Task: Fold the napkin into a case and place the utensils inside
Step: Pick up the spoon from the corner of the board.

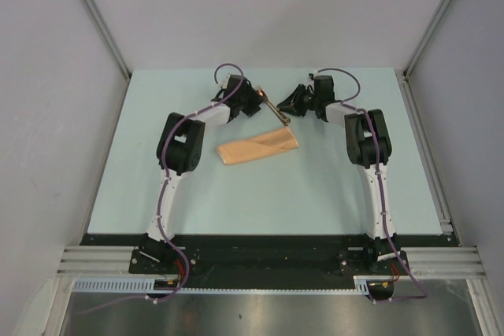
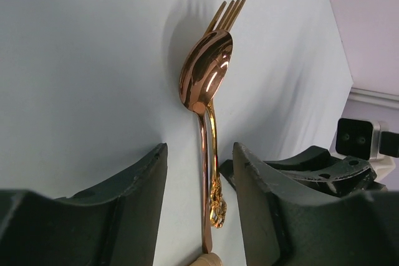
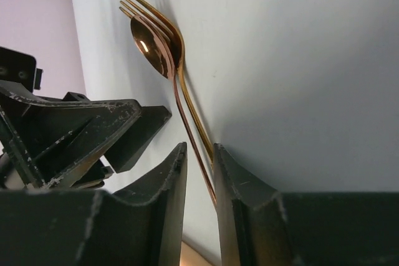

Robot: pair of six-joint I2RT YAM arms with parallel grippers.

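You are working over the pale, smooth table (image 1: 157, 194), where the napkin (image 1: 260, 149), a soft peach cloth folded into a long flat band, is lying between the two arms. The utensils (image 1: 276, 112) are resting just beyond its far right corner with their handle ends meeting it, so I judge you are feeding them in. Your left claw (image 2: 199, 154) is straddling the handles with its jaws apart, gaps showing on both sides. Your right claw (image 3: 199, 154) is bracketing the same handles very narrowly; whether it is gripping them I cannot tell. Be pushing along the handles' line and staying low, since the polished copper spoon (image 2: 206, 73) and the fork (image 2: 227, 10) under it are looking thin, slick and loosely stacked.
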